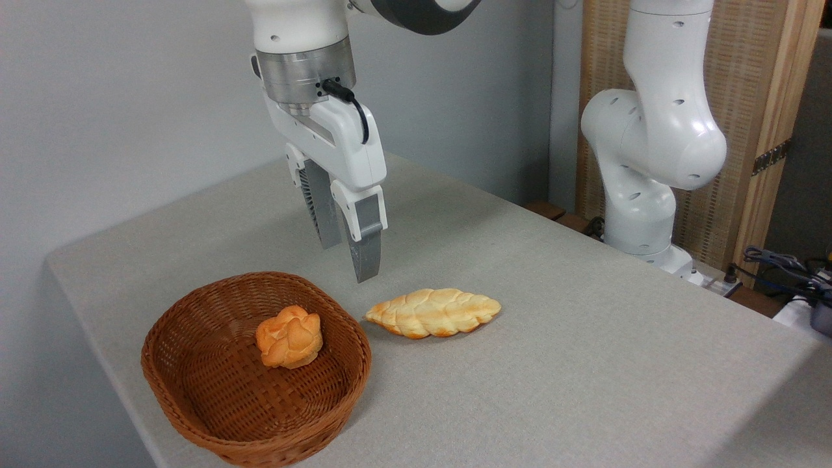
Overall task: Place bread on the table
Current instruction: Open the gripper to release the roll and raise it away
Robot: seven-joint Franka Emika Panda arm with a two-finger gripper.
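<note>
Bread (433,312) down, we're done.
Lies on counter (585,364) beside basket (195,416); claw (351,263) above, fully open, empty.

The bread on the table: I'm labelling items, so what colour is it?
The bread is pale cream with golden-orange edges, seen in the fixed camera view.

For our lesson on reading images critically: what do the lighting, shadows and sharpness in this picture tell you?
Camera view: soft, even light; the bread casts only a faint shadow on the table; the basket is darker inside around the bun; mild glare on the arm's white shell; the gripper and foreground are sharp, without noticeable blur.
</note>
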